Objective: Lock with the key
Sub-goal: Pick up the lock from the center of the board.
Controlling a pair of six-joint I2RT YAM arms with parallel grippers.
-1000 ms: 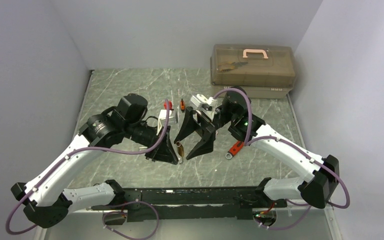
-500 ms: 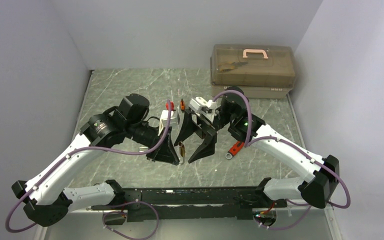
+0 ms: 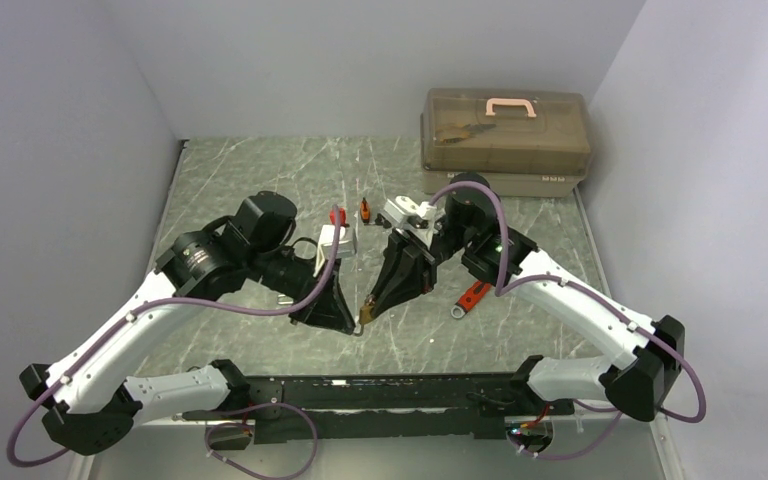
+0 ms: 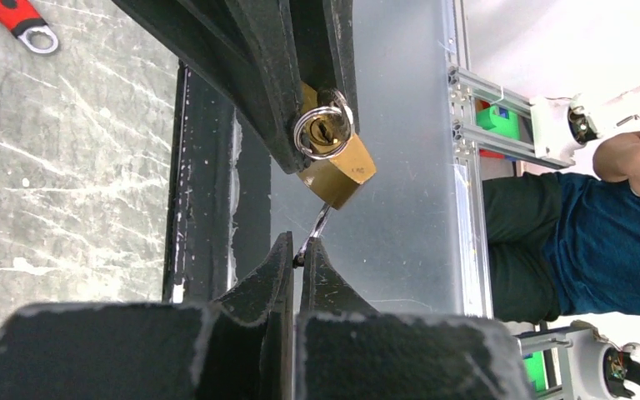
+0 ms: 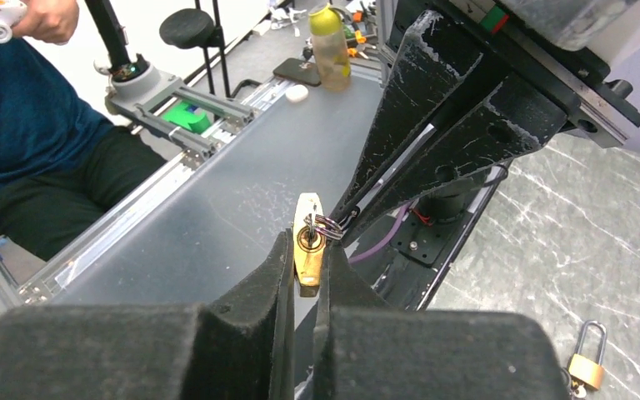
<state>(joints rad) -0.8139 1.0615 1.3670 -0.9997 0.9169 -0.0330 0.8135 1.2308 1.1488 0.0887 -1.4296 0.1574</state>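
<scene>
Only right wrist shows padlock (image 5: 307, 258) plus, seemingly, 1 spare lock (image 5: 585, 367).

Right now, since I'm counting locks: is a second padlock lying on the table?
Yes, a small brass padlock lies on the table by itself.

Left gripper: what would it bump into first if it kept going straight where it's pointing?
The padlock. The left gripper pinches a thin metal bit sticking out of it, and the right gripper clamps the padlock just ahead.
</scene>
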